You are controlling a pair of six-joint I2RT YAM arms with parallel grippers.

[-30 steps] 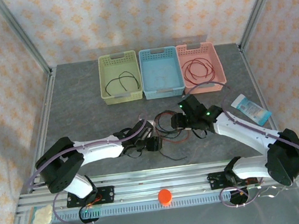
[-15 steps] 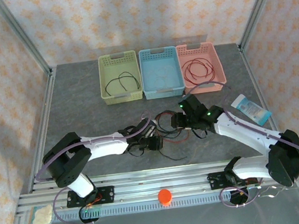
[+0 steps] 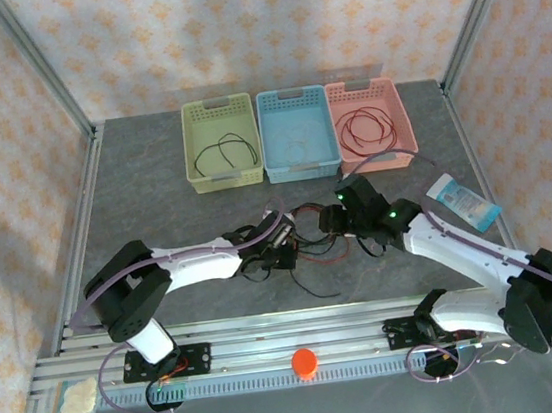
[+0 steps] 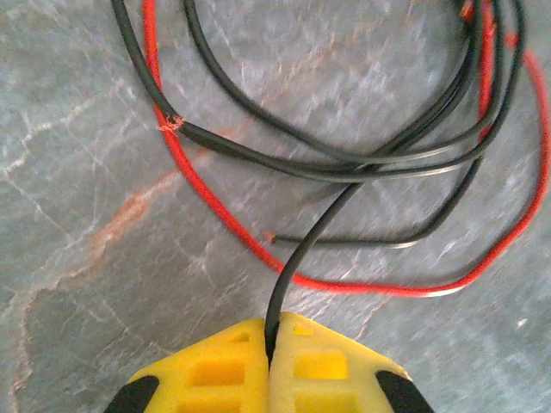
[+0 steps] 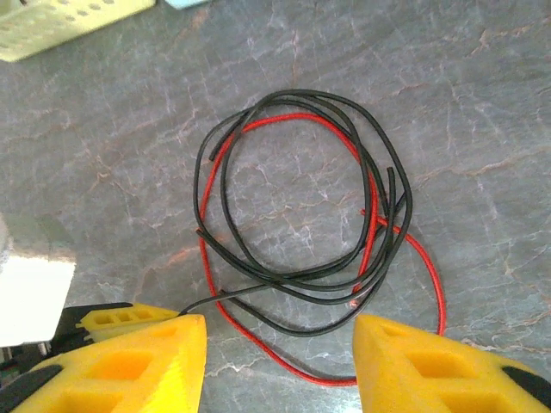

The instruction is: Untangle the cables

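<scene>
A tangle of black and red cables (image 3: 312, 234) lies on the grey table between my two grippers. In the left wrist view my left gripper (image 4: 271, 329) is shut on one black cable (image 4: 297, 258) that leads up into the loops, and a red cable (image 4: 207, 202) crosses just beyond it. My right gripper (image 5: 277, 327) hangs open above the near side of the coil, with black loops (image 5: 301, 95) and a red strand (image 5: 430, 267) spread out ahead of it. The left gripper's yellow fingers (image 5: 120, 317) show at its lower left. In the top view the left gripper (image 3: 282, 256) is beside the tangle's left edge and the right gripper (image 3: 334, 221) is at its right.
Three baskets stand at the back: a yellow one (image 3: 199, 171) with a black cable, a blue one (image 3: 273, 162) with a faint whitish cable, and a pink one (image 3: 406, 135) with a red cable. A blue-white packet (image 3: 464, 202) lies at the right. An orange knob (image 3: 304, 362) sits on the front rail.
My left gripper moved right to the tangle's edge and shut on a black cable. The right gripper shifted slightly right and stayed open.
</scene>
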